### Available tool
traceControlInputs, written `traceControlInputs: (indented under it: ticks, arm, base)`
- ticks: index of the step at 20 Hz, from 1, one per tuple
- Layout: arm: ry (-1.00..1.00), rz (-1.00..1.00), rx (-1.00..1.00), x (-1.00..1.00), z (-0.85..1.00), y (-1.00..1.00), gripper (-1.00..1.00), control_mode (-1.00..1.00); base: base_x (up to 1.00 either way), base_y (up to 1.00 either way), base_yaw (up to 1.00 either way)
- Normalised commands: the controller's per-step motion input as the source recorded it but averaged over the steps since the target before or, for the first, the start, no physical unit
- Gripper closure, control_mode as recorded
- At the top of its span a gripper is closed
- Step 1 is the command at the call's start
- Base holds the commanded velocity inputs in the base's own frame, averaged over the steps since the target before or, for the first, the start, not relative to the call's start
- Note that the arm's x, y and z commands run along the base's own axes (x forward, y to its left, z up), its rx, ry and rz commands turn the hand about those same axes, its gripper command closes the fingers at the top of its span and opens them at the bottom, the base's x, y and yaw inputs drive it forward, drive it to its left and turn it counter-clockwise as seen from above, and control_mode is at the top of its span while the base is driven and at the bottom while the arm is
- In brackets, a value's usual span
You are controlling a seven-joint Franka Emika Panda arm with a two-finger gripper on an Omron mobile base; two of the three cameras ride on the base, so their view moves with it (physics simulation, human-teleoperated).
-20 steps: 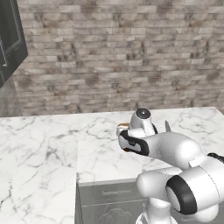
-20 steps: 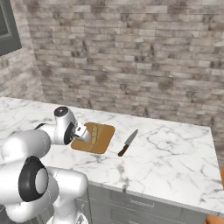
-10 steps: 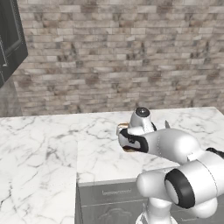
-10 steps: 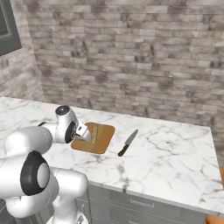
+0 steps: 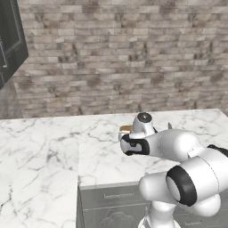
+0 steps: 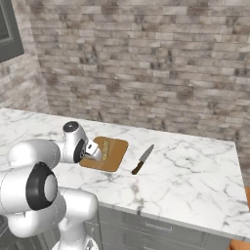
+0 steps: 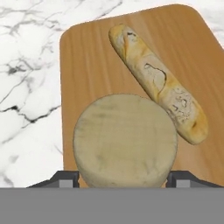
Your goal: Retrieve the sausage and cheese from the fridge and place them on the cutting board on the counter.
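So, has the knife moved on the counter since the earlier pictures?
No. The knife lies where it was on the counter, just right of the cutting board.

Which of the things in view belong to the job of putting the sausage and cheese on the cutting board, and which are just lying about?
Part of the job:
- cheese, between the tips of the gripper
- cutting board
- long pale link lying on it, apparently the sausage
- counter

Just lying about:
- knife, on the counter beside the board
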Motion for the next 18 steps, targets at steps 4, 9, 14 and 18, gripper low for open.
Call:
traceControlInputs:
  ticks: [4,9,14,18]
  arm:
    - [0.0,0.0,0.0,0.0,-0.06,0.0,1.0,-1.0]
    - [0.03,0.0,0.0,-0.03,-0.04,0.0,1.0,-1.0]
    - [0.01,0.0,0.0,0.0,-0.02,0.0,1.0,-1.0]
    - [0.01,0.0,0.0,0.0,-0.03,0.0,1.0,-1.0]
  base:
    - [0.0,0.0,0.0]
    - [0.0,0.0,0.0]
    - [0.0,0.0,0.0]
    - [0.0,0.0,0.0]
